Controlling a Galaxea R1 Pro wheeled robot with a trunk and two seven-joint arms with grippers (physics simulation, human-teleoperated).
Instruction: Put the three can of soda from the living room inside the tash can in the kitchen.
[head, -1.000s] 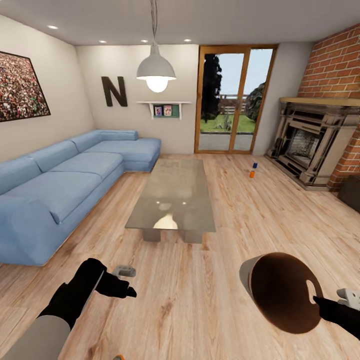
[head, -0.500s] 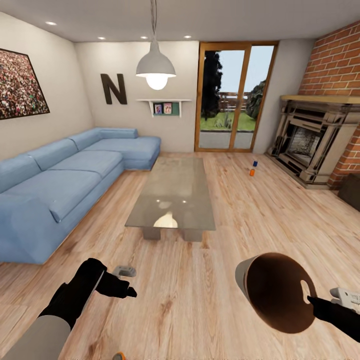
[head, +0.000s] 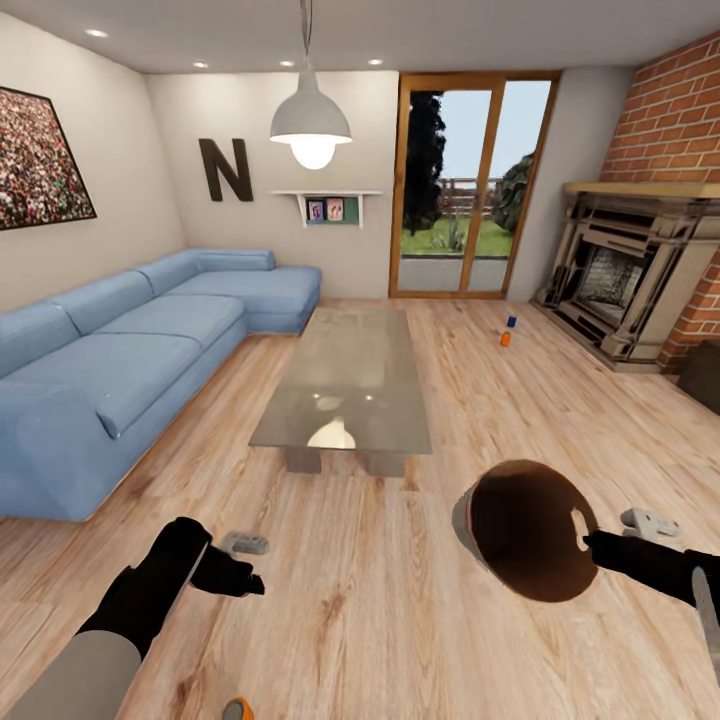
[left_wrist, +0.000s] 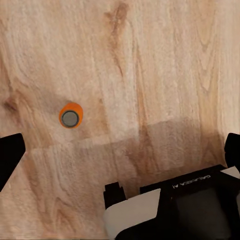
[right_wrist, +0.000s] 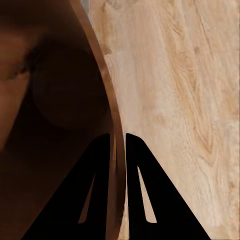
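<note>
I hold the trash can (head: 525, 530) off the wood floor, tipped with its brown inside facing my head camera. My right gripper (head: 590, 545) is shut on its rim (right_wrist: 112, 100), one finger (right_wrist: 100, 165) inside the rim and the other outside. Far ahead, by the fireplace, an orange can of soda (head: 505, 339) and a dark blue one (head: 511, 321) stand on the floor. A second orange can (head: 235, 710) stands on the floor by my base and shows from above (left_wrist: 70, 116). My left gripper (head: 245, 580) hangs open above the floor, with nothing between its fingers (left_wrist: 10, 160).
A glass-topped low table (head: 345, 385) stands straight ahead, with the light-blue corner sofa (head: 120, 370) along its left. The brick-backed fireplace (head: 625, 285) is at the right and a glass door (head: 465, 190) at the back. Bare wood floor runs right of the table toward the far cans.
My right gripper has carried the trash can forward and inward, so it sits higher and further left in the head view. The camera has shifted a little. The left arm has barely moved.
</note>
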